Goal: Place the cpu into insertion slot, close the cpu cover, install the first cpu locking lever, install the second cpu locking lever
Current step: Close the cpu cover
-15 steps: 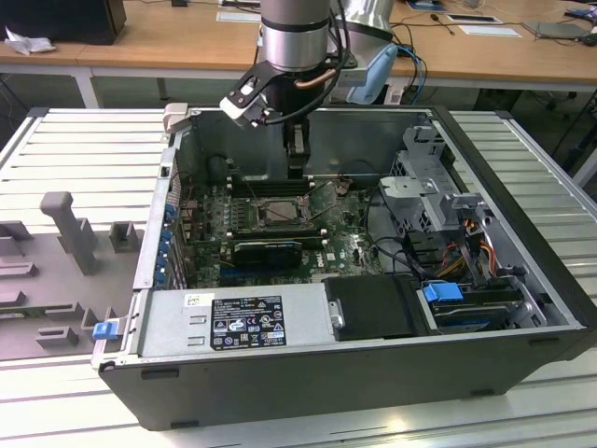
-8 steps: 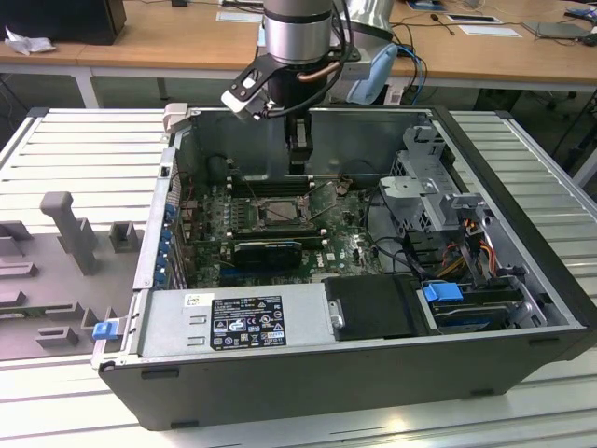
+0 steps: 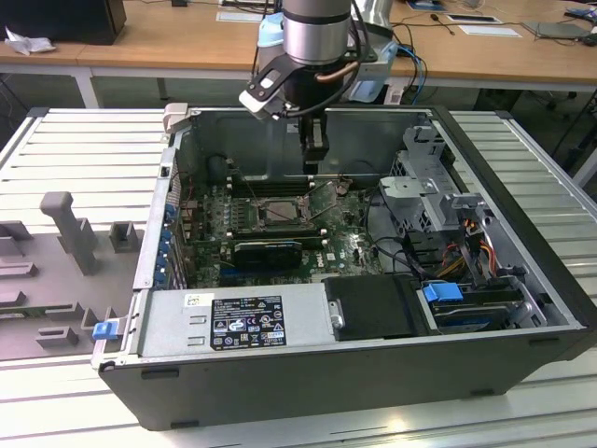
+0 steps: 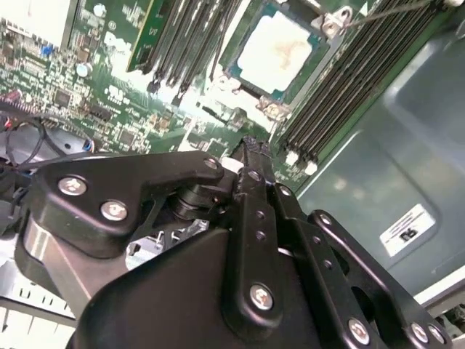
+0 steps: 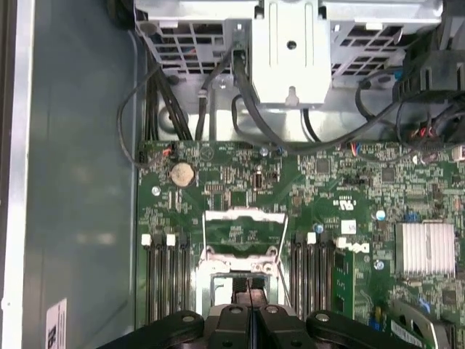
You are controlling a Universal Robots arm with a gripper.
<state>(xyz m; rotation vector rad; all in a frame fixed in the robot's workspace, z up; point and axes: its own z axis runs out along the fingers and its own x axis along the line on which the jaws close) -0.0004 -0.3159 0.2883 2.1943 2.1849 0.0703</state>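
From my console, the gripper (image 3: 315, 170) hangs low inside the open case (image 3: 522, 280), just past the far edge of the insertion slot (image 3: 280, 211) and a touch toward the exterior view's right. In both wrist views its fingers (image 5: 240, 314) are pressed together with nothing between them, so it is clenched and empty. The cpu (image 4: 282, 45) already lies flat in the socket, its pale face bare and square to the rim. The cpu cover (image 5: 244, 214) looks swung open, its frame lying on the fingertips' side of the socket with green motherboard (image 5: 349, 189) showing through its window. I judge the step in hand to be closing that cover, with the closed fingers serving as a pusher. To do it well I would press on the frame's metal edge, not through the window onto the chip. I would keep the push slow and aligned with the hinge. I would also stay clear of the thin locking lever (image 4: 385, 10) and the memory slots (image 5: 163, 276) on either side.
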